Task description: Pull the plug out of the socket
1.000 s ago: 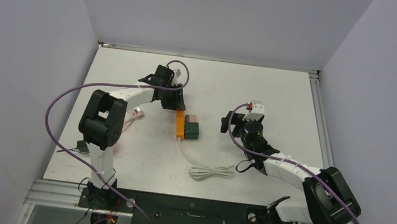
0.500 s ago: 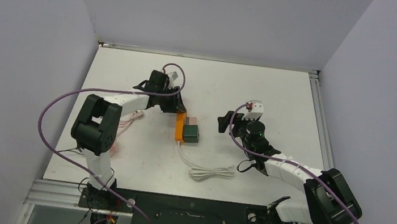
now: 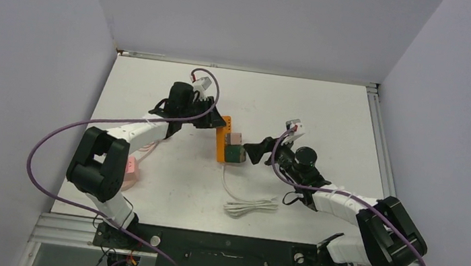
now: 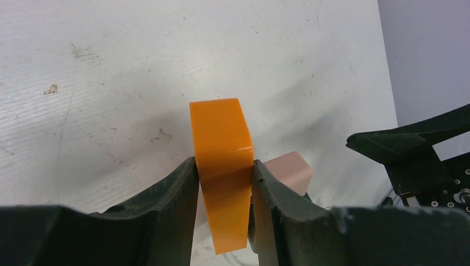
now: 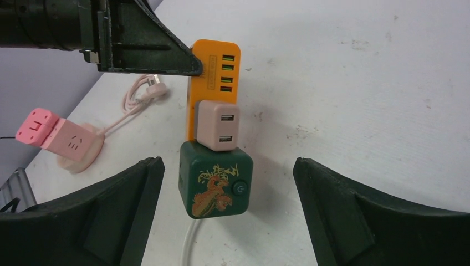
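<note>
- top external: the left gripper point(image 3: 215, 122) holds the far end of the orange socket strip point(image 3: 222, 139). the right gripper point(image 3: 252, 153) is just beside the green cube plug point(image 3: 236, 153); the strip trails a white cable point(image 3: 248, 204).
- left wrist: only here do the fingers point(image 4: 180, 185) show pressed against both sides of the strip.
- right wrist: its jaws stand wide apart, flanking the green cube plug seated on the strip beside a pink usb adapter point(image 5: 217, 124).
- a second ago the strip lay nearer and the right gripper stood well apart from it.
</note>
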`<state>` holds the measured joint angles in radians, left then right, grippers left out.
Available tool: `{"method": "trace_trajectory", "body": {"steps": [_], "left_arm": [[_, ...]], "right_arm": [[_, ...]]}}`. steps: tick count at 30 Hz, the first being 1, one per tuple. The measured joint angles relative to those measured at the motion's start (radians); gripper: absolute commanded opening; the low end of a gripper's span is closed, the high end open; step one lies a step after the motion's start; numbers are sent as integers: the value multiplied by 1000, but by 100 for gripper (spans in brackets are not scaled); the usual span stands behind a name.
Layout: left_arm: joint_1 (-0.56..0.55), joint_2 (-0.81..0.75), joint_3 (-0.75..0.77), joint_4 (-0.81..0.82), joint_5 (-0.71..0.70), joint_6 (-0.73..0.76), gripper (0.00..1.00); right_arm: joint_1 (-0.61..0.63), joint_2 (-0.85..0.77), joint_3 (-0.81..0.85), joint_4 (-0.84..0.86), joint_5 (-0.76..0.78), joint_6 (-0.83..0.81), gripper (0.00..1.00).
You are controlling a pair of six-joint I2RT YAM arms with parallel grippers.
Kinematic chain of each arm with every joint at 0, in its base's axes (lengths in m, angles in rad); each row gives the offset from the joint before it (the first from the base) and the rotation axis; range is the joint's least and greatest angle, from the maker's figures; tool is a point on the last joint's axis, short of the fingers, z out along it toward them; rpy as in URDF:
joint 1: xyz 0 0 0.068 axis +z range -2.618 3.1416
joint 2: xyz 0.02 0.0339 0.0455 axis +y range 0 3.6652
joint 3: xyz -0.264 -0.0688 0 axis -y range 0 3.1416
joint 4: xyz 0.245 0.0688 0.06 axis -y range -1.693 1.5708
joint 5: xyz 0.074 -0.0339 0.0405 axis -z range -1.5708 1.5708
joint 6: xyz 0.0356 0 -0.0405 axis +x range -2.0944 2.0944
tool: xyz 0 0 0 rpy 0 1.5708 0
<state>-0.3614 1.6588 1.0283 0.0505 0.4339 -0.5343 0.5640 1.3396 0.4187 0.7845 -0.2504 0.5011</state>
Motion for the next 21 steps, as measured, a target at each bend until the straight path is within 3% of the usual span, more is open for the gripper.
{"method": "trace_trajectory", "body": {"steps": [12, 21], "left_arm": [[-42, 3, -3, 62, 84, 6, 0], [-80, 6, -3, 66, 121, 28, 0]], "right_arm": [[-2, 58, -4, 59, -101, 9, 98], [-28, 105, -4, 107, -167, 37, 83]]}}
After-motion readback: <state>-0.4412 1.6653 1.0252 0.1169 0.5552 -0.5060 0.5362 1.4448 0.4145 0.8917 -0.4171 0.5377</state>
